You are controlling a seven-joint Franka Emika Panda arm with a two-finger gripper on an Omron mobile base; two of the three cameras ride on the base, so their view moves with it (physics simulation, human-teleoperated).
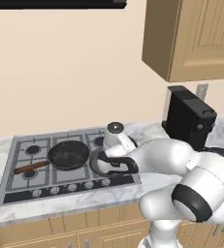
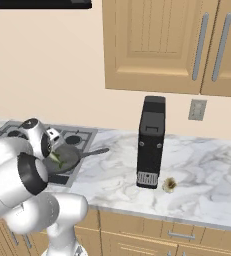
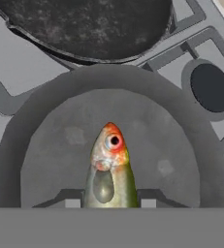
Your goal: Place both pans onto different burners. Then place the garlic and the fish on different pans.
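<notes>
Over the cooktop (image 1: 16,186), the robot's hand (image 3: 110,203) hangs nose-down with the fish (image 3: 109,167) clamped between its two dark fingertips (image 3: 72,202) — the jaws are drawn in to the width of the slim body, gripping it around the middle, so the orange-tinged head and eye stick out to one side of the fingers. The fish's long axis runs across the line of the hand, roughly level over the floor of the dark grey pan (image 3: 50,131), which lies directly beneath and rings the fish on all sides; from these pictures the head looks close to the pan's surface, though whether it touches cannot be told. In the right base view the yellow-green fish shows inside that same pan, whose short grey handle (image 2: 94,151) juts toward the marble counter (image 2: 197,185). Just beyond the grey pan sits the black pan (image 1: 69,155) with its long brown wooden handle (image 1: 30,167), on the middle burner, its rim nearly meeting the grey pan's. A free burner (image 3: 211,88) lies off to one side. Far off on the counter, past a black appliance (image 2: 151,142), rests the garlic (image 2: 169,185) — well apart from both pans, and by all appearances the item left to fetch.
</notes>
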